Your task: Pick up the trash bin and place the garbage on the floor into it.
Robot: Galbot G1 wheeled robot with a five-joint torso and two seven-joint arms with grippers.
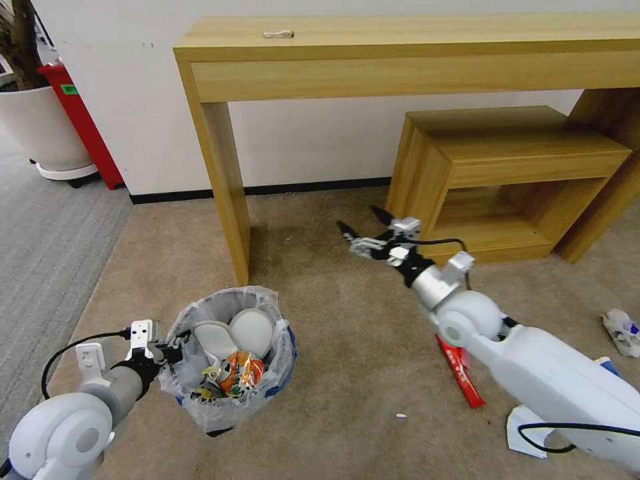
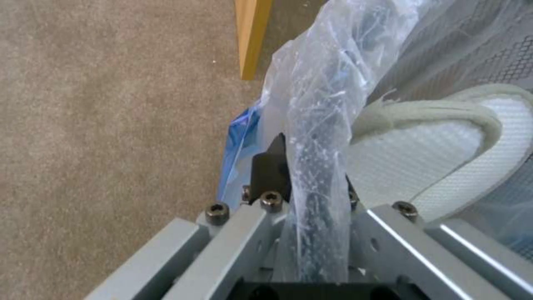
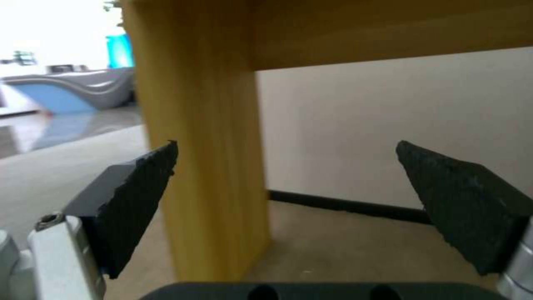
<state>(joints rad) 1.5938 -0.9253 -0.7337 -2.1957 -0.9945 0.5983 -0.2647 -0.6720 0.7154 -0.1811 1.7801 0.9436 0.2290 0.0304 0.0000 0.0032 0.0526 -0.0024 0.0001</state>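
Gripper status first: in the head view, note that the left gripper [image 1: 170, 350] is clamped on the near-left rim of the trash bin [image 1: 230, 353], which stands on the beige floor [image 1: 347, 347] just in front of the leg of the wooden surface [image 1: 227, 180]; the bin already carries two white slippers [image 1: 233, 333] and an orange wrapper [image 1: 240, 372]. Observe that the right gripper [image 1: 367, 230] hangs released, jaws spread, above the carpet between the leg and the low wooden shelf [image 1: 507, 180], pointing away from you toward the wall. Locate the remaining garbage: the red wrapper [image 1: 460, 370] lies on the floor beneath the right forearm, its long axis running from near-right to far-left, with crumpled white litter [image 1: 623, 330] farther right and a white scrap [image 1: 523, 433] near the right arm's base. All three lie behind and to the right of the right gripper, well apart from the bin, so judge the right arm the nearer one; it would have to draw back and down to reach the wrapper. In the left wrist view, confirm the grasp: the bag-covered rim [image 2: 319, 137] passes between the closed jaws, a slipper [image 2: 439, 150] just inside. In the right wrist view, verify that both fingers [image 3: 133, 204] stand wide apart with nothing between them, facing the surface leg [image 3: 200, 137] and the wall.
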